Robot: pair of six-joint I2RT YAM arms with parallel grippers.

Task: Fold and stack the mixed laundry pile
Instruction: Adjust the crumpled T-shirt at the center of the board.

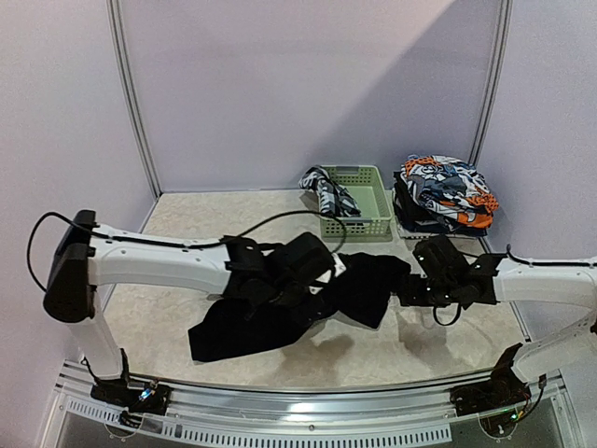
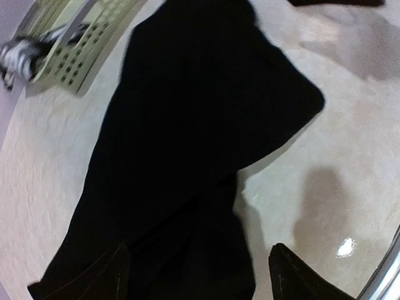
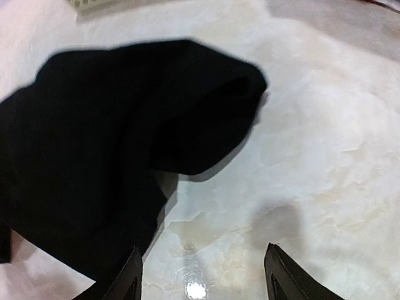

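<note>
Black cloth beneath left claw (jaws apart), beside right claw

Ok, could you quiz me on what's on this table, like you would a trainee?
1. True or false: the black cloth lies inside the green basket.
2. Where is the orange-blue-white printed pile? A) left of the basket B) right of the basket C) under the black cloth
3. The right gripper: open or shut?
Key: 1 false; 2 B; 3 open.
</note>
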